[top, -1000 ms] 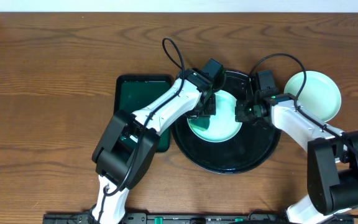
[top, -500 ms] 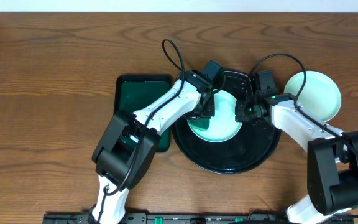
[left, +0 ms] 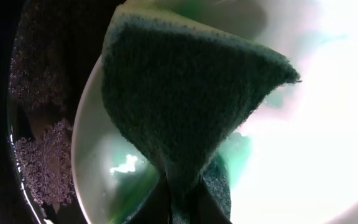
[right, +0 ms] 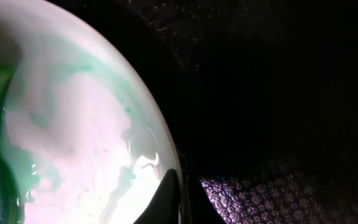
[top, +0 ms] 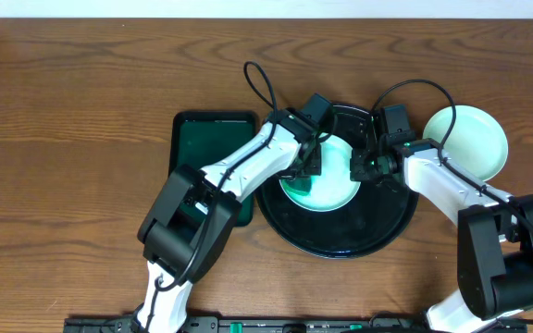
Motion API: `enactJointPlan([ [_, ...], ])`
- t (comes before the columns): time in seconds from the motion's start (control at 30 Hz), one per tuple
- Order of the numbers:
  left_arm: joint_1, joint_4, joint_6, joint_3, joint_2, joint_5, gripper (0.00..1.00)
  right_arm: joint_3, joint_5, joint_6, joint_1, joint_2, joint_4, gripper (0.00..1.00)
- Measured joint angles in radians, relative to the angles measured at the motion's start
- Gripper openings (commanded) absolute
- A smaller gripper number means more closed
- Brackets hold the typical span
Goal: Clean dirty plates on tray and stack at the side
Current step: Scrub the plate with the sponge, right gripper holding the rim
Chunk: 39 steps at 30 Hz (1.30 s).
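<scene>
We see a brown wooden table [top: 81, 139]. On it lie a dark green rectangular tray [top: 202, 139], a round black tray [top: 340, 248] just beside it, and one pale plate [top: 475, 139] further right.

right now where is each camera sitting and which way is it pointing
overhead: fixed above the table, looking straight down; both arms show, left gripper and right gripper over the black tray
left wrist: on the left arm, looking down its own fingers, which pinch a green sponge onto the smeared plate
right wrist: on the right arm, looking past its own fingers, shut on that plate's rim, from the opposite side
shared: all three show that plate on the tray
</scene>
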Motion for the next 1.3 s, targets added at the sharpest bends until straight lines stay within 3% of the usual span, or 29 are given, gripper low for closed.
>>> enactJointPlan([
  [0.27,-0.002,0.045,0.001,-0.011,0.000,0.069,0.08,0.000,0.010,0.000,0.000,0.000,0.001,0.01],
  [0.5,0.010,0.079,0.003,-0.007,0.000,0.289,0.07,0.000,0.014,0.000,-0.001,0.000,0.001,0.01],
  [0.6,0.011,0.079,0.003,0.018,-0.006,0.314,0.07,0.000,0.014,0.000,-0.001,0.000,0.001,0.01],
  [0.93,0.022,0.012,0.003,0.054,-0.134,0.072,0.07,0.000,0.014,0.000,-0.001,0.000,0.001,0.01],
  [1.3,0.020,0.011,0.003,0.054,0.016,-0.011,0.07,0.000,0.014,0.000,-0.001,0.000,0.001,0.01],
])
